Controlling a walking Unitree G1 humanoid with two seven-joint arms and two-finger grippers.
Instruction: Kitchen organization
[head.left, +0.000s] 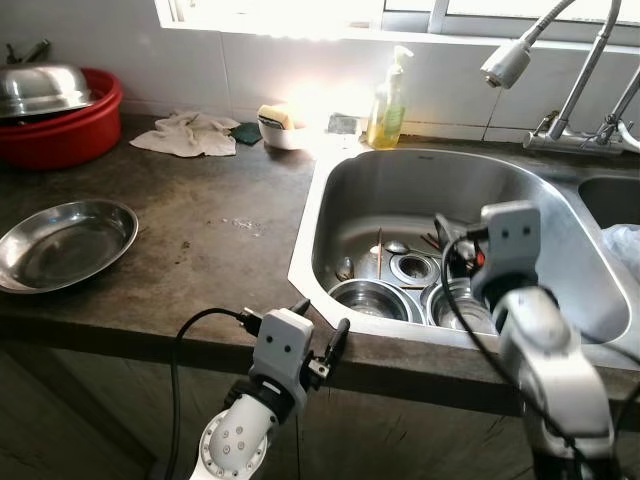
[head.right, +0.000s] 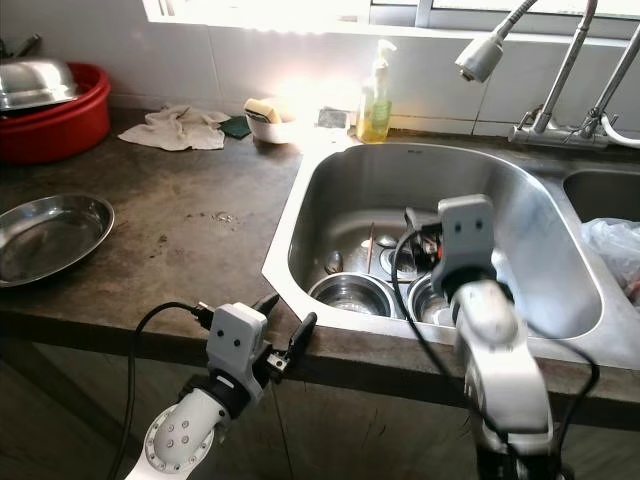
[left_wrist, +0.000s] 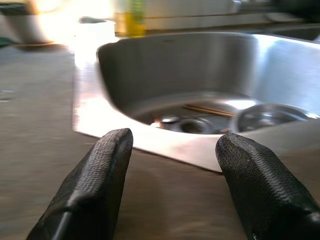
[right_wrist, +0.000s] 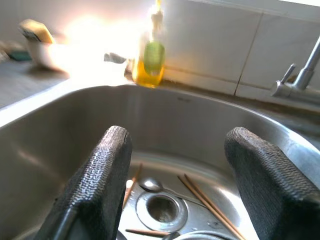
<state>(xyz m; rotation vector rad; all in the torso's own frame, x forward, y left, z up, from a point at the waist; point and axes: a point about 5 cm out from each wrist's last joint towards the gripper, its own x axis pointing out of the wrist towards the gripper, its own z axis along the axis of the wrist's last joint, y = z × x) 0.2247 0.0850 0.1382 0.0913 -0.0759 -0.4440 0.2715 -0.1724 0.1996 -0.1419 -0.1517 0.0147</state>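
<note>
The steel sink (head.left: 340, 190) holds two steel bowls (head.left: 368, 298) (head.left: 455, 305) near its front wall. Around the drain (right_wrist: 161, 209) lie a spoon (right_wrist: 150, 185) and several chopsticks (right_wrist: 200, 192). My right gripper (right_wrist: 179, 135) hangs open over the sink's front half, above the bowls, with nothing between its fingers. My left gripper (head.left: 322, 315) is open and empty at the counter's front edge, just left of the sink's near corner. A shallow steel plate (head.left: 62, 243) rests on the dark counter (head.left: 220, 230) at the left.
At the back left, a red basin (head.left: 60, 130) carries an upturned steel bowl (head.left: 45, 88). Along the back wall are a crumpled cloth (head.left: 188, 133), a white bowl with a sponge (head.left: 280, 125) and a yellow soap bottle (head.left: 390, 105). The spray faucet (head.left: 510, 62) overhangs the sink.
</note>
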